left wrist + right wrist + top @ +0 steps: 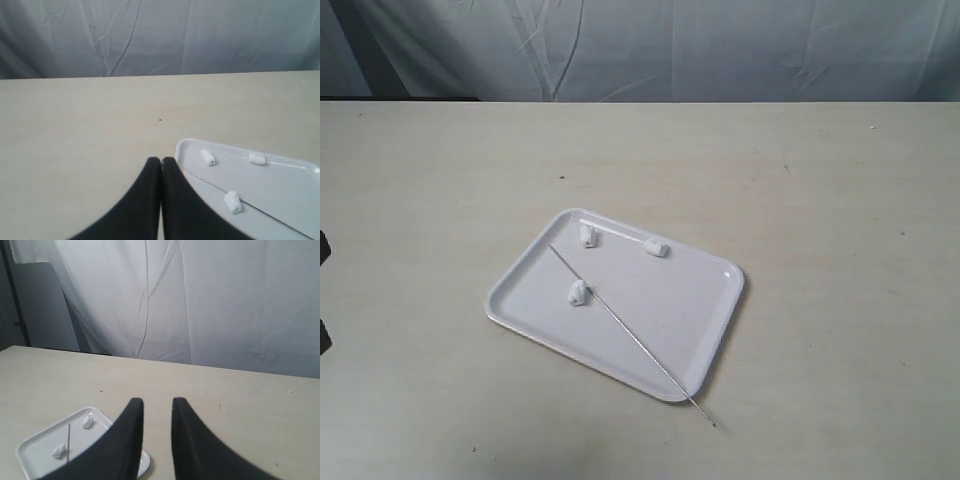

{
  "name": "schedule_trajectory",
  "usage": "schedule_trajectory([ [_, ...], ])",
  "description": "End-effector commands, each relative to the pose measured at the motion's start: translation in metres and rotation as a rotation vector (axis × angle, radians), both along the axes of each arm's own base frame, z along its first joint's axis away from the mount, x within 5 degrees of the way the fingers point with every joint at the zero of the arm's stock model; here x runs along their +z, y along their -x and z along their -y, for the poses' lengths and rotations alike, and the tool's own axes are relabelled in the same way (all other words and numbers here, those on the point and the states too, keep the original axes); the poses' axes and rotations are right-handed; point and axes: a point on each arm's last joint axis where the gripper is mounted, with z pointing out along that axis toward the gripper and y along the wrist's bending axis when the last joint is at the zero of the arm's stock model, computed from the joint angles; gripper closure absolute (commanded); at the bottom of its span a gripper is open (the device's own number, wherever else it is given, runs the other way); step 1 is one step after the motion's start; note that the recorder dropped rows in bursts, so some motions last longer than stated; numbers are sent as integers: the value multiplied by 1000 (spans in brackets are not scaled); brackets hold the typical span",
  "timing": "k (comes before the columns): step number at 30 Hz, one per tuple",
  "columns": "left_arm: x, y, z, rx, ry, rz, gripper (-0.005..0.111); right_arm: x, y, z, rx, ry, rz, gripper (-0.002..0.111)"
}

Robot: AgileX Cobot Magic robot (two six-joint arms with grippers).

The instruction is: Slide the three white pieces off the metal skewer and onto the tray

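The white tray [685, 295] lies mid-table. The thin metal skewer [620, 318] rests diagonally across it, its near tip past the rim on the table. Two white pieces [587, 236] [656, 248] lie loose near the tray's far edge. The third piece [577, 292] sits right against the skewer; I cannot tell whether it is threaded. My left gripper [161, 161] is shut and holds nothing, hovering high, well to the left of the tray. My right gripper [155, 402] is open and empty, away from the tray [30, 446]. Neither gripper's fingers show in the exterior view.
The pale table [820, 180] runs back to a grey-white curtain [720, 50]. Dark shapes [323, 245] show at the left edge of the exterior view.
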Motion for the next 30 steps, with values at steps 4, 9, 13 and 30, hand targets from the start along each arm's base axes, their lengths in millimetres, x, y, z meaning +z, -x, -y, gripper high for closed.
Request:
schedule_trajectory([
  [4, 10, 11, -10, 78, 21, 115, 107, 0, 0, 0, -3, 3, 14, 88],
  [9, 18, 22, -20, 182, 33, 220, 107, -2, -1, 3, -45, 33, 9, 88],
  [13, 27, 36, -33, 328, -8, 356, 107, -8, -2, 1, -127, 86, 55, 88],
  [30, -28, 40, -18, 149, -315, 244, 107, -112, -19, -24, -204, 37, -83, 88],
])
